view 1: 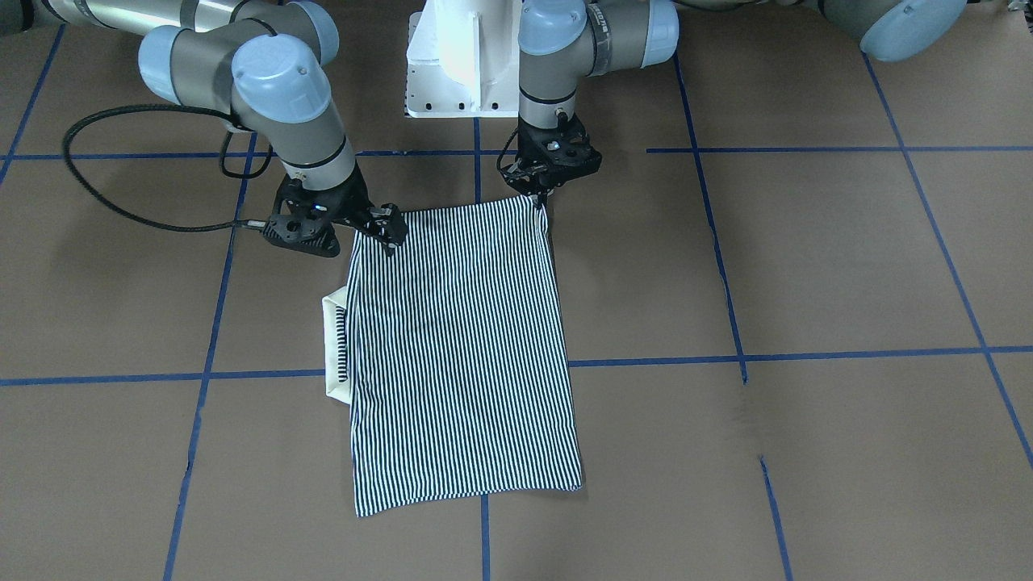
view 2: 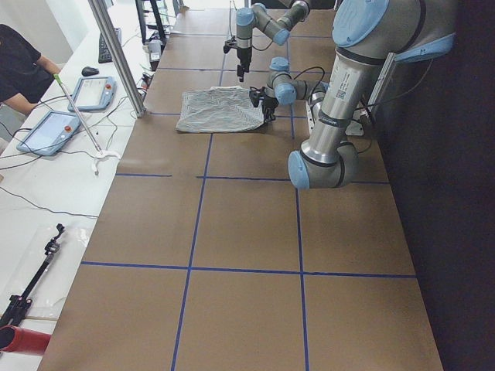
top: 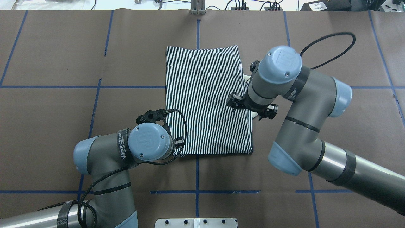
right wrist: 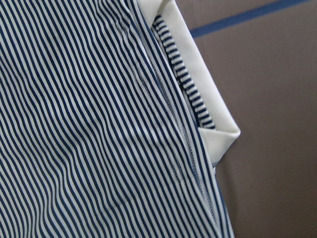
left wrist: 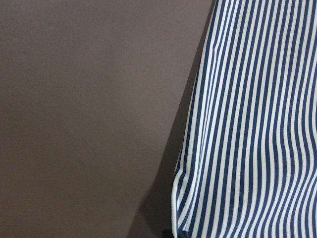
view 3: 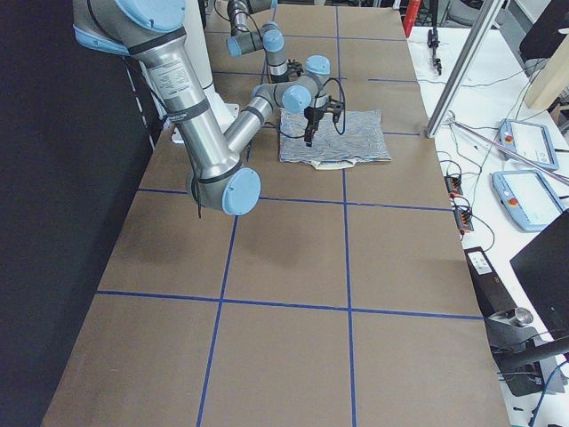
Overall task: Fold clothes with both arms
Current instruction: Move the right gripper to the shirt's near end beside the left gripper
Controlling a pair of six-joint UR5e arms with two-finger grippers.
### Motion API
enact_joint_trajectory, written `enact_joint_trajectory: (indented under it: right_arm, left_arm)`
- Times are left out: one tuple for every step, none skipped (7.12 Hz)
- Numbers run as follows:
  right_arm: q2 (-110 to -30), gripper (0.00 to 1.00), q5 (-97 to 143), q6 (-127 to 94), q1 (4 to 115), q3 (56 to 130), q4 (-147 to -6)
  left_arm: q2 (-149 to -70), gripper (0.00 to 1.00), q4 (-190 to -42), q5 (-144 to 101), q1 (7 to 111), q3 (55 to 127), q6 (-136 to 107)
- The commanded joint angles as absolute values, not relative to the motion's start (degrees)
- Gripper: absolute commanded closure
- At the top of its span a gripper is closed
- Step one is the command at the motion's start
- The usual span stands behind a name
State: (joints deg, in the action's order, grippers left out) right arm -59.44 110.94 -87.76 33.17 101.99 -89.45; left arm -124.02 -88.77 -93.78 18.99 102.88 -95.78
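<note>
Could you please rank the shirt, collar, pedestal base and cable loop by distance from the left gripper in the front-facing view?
From the left gripper:
1. striped polo shirt, corner at its fingertips
2. white pedestal base, at the view's top
3. white collar, shirt's opposite edge
4. black cable loop, far view-left

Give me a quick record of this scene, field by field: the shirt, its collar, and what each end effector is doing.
Garment: striped polo shirt, folded into a flat rectangle on the table
Collar: white collar, poking out from the fold's edge on the robot's right
Left end effector: at the shirt's corner nearest the robot, looks shut on it
Right end effector: at the other near-robot corner; open
</note>
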Motion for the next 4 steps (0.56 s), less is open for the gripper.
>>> enact_joint_trajectory:
  right_arm:
    - [-60.03, 0.0, 105.57, -102.98, 27.79, 101.25, -85.69]
    - [-60.12, 0.0, 105.47, -104.4, 27.43, 100.99, -87.43]
    - [-59.86, 0.0, 105.47, -106.42, 27.25, 99.86, -88.23]
    - [-59.07, 0.0, 105.47, -110.87, 27.25, 98.63, -87.81]
  left_arm:
    - [-124.01, 1.0, -88.77, -93.87, 18.99, 102.83, -95.45]
    - [-123.93, 1.0, -88.86, -93.87, 18.98, 102.66, -95.45]
    - [-123.93, 1.0, -88.86, -93.87, 18.98, 102.57, -95.45]
    - [-123.93, 1.0, -88.86, -93.87, 18.98, 102.57, -95.45]
